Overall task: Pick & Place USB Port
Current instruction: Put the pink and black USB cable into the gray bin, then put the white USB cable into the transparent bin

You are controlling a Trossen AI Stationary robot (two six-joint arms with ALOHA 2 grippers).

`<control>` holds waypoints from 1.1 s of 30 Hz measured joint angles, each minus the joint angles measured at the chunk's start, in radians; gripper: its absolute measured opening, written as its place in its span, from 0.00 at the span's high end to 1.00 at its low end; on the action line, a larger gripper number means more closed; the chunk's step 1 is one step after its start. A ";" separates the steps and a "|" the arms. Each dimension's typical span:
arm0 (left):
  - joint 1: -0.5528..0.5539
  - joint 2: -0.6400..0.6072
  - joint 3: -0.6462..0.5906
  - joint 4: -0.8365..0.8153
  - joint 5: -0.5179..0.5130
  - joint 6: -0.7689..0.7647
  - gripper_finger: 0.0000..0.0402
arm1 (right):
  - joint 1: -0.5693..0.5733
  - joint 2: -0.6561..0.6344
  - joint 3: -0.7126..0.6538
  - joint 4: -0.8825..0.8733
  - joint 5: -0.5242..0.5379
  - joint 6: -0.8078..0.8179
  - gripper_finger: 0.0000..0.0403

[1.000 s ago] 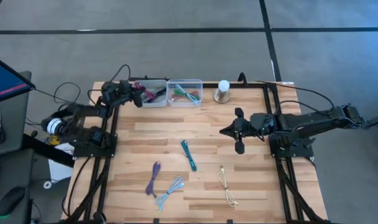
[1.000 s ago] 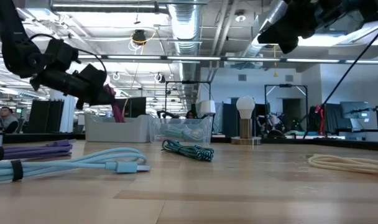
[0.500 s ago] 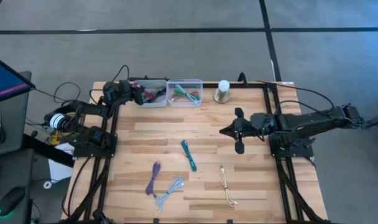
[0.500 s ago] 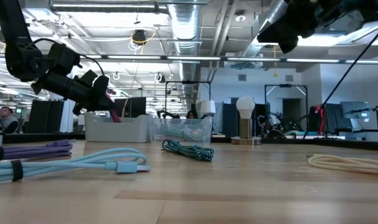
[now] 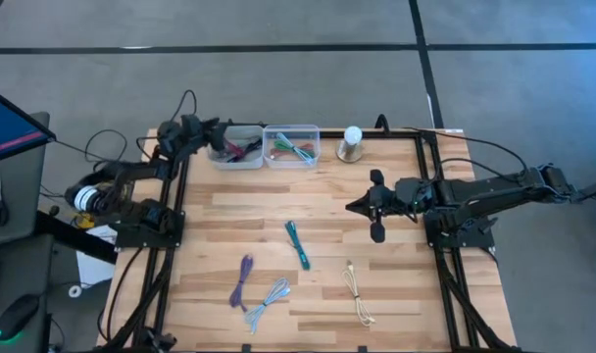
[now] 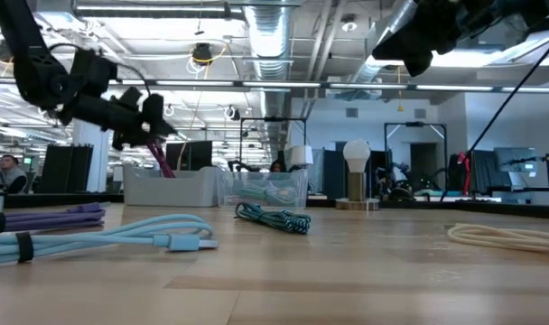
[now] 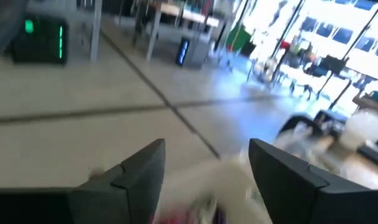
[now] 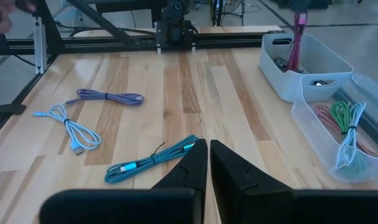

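Apparently the placing step is just finishing: the left hand (image 5: 212, 143) stands open at the upper left of the high view, over the edge of the white bin (image 5: 241, 160), and a magenta cable (image 6: 159, 155) pokes up out of that bin. The right hand (image 5: 354, 207) waits closed at mid-right. Next comes another pick — the teal cable (image 5: 298, 243), purple cable (image 5: 243, 279), light-blue cable (image 5: 269, 300) and cream cable (image 5: 357, 292) lie on the worktop (image 5: 455, 304).
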 joint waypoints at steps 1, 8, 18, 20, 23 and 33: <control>0.000 -0.015 0.015 0.000 -0.002 0.000 0.41 | 0.000 0.000 0.000 0.000 0.000 0.000 0.97; 0.000 -0.125 0.072 0.000 0.097 -0.121 0.44 | -0.001 0.000 0.000 0.000 0.000 0.000 0.97; -0.039 -0.301 0.073 0.001 0.590 -0.279 0.57 | -0.030 0.002 0.000 0.000 -0.001 0.000 0.97; -0.070 -0.327 0.073 0.000 0.642 -0.302 0.60 | -0.032 0.011 0.001 0.001 -0.004 0.000 0.97; -0.139 -0.356 0.073 0.000 0.692 -0.328 0.65 | -0.032 0.032 0.002 0.010 -0.007 0.000 0.97; -0.472 -0.366 0.072 -0.001 0.655 -0.183 0.77 | -0.051 0.119 0.001 0.004 -0.008 0.000 0.97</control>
